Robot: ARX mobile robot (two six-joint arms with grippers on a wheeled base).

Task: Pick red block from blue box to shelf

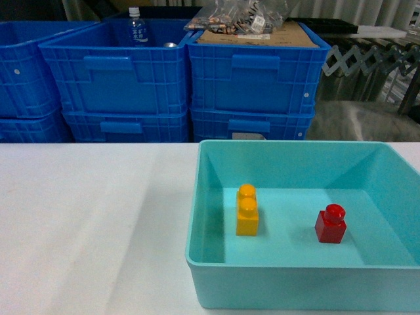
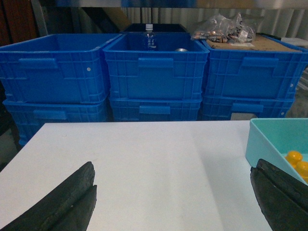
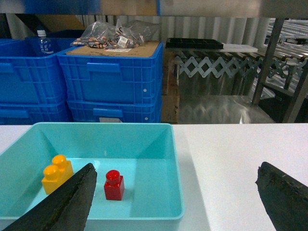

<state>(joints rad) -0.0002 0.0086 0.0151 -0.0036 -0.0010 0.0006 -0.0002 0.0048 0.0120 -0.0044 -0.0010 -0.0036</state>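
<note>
The red block (image 1: pixel 330 224) stands upright on the floor of the blue box (image 1: pixel 302 289), right of the middle. In the right wrist view the red block (image 3: pixel 114 185) sits just right of the left fingertip (image 3: pixel 72 197). My right gripper (image 3: pixel 176 166) hangs open over the right rim of the blue box (image 3: pixel 144 127), holding nothing. My left gripper (image 2: pixel 174 166) is open over bare white table, and the blue box's corner (image 2: pixel 269 139) shows by its right finger. A shiny steel rail of the shelf (image 3: pixel 211 7) crosses the top. Neither gripper shows in the head view.
An orange-yellow two-stud brick (image 1: pixel 247 210) stands left of the red block in the same box. Deep-blue ribbed crates (image 1: pixel 131 85) are stacked behind the white table (image 1: pixel 92 223); one holds a bottle (image 1: pixel 135 26), another cardboard and bags (image 1: pixel 256 29). A folding metal conveyor (image 3: pixel 216 65) lies at the back right.
</note>
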